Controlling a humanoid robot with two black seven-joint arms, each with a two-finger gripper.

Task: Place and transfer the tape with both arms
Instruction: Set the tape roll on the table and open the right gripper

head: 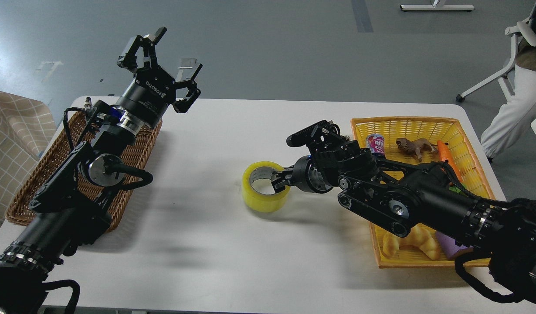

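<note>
The tape [264, 194], a wide yellow roll with a grey-white core, rests flat on the white table [215, 253] near its middle. My right gripper [280, 182] is shut on the roll's right wall, one finger inside the core and one outside. My left gripper [163, 59] is open and empty, raised above the table's far left corner, far from the tape.
A brown wicker basket [28, 192] lies under my left arm at the table's left edge. A yellow basket [407, 126] at the right holds a can [375, 143], a toy lion [414, 146], a carrot [446, 152], a croissant [416, 242] and a purple object. A chair and a seated person are at the far right.
</note>
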